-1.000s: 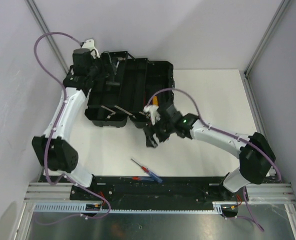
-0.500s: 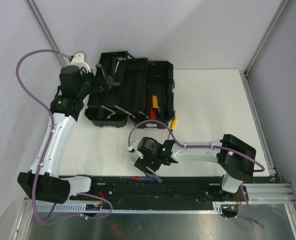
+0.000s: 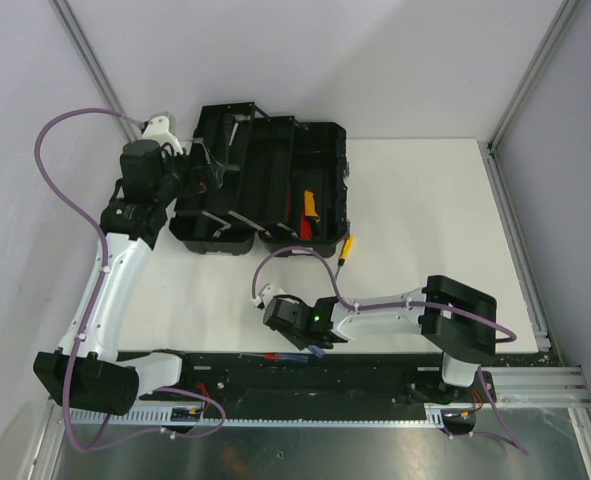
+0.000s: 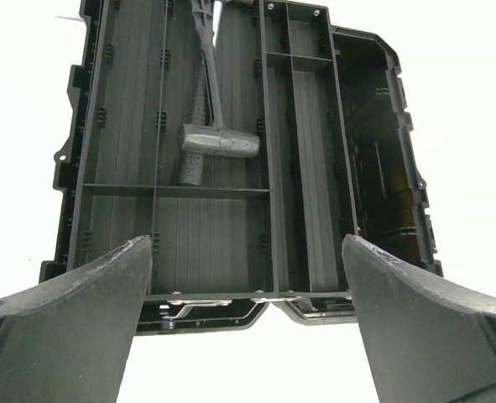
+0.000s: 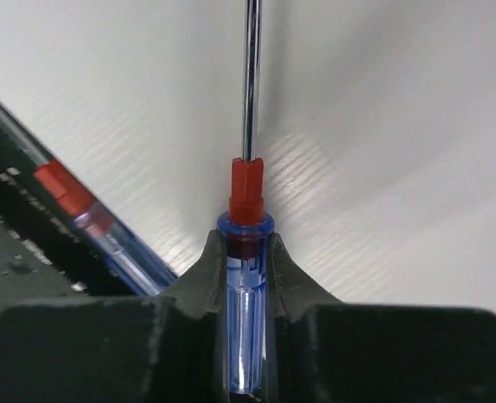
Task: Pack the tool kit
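**Right end effector clamped on a screwdriver, left one wide open at the toolbox**

On my far left, the left end effector [image 4: 248,252] hovers with its jaws spread fully apart and nothing between them. It faces the open black toolbox [image 3: 260,185], which sits at the back left of the white surface [image 3: 425,200]. In the left wrist view, what looks like a grey hammer [image 4: 218,141] lies in the box's tray.

Nearer me, a second screwdriver [image 5: 88,222] lies at the edge of the black rail [image 3: 375,375]. Just right of it, the right end effector [image 5: 249,248] is down low, closed tight on the blue-handled screwdriver [image 5: 248,193]. That shaft points away along the surface.

Further right, a yellow-handled screwdriver [image 3: 347,246] lies just beside the toolbox's front right corner.
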